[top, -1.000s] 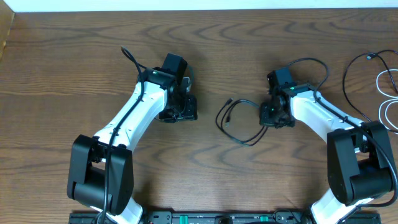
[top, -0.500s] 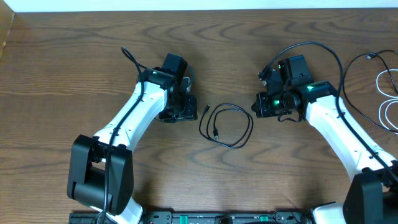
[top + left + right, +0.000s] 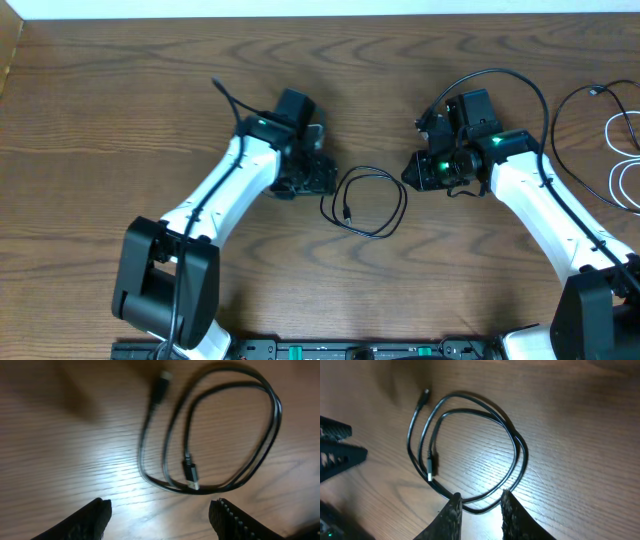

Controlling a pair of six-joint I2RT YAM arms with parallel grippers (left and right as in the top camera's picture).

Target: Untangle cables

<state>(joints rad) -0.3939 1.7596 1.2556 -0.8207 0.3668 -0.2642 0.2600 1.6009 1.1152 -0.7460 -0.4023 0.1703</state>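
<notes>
Black cable (image 3: pixel 525 460) lies looped on the wooden table (image 3: pixel 120 100). Left gripper (image 3: pixel 160 510) gapes wide, empty. Right gripper (image 3: pixel 481 502) is slightly parted at the loop's edge.

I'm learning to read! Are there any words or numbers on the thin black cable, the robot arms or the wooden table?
No words, numbers or signs can be read in any view.
Thin black looped cable: no print shows on its cord or plugs.
Black bar at the table's near edge: tiny green and white marks, too small to read.
</notes>
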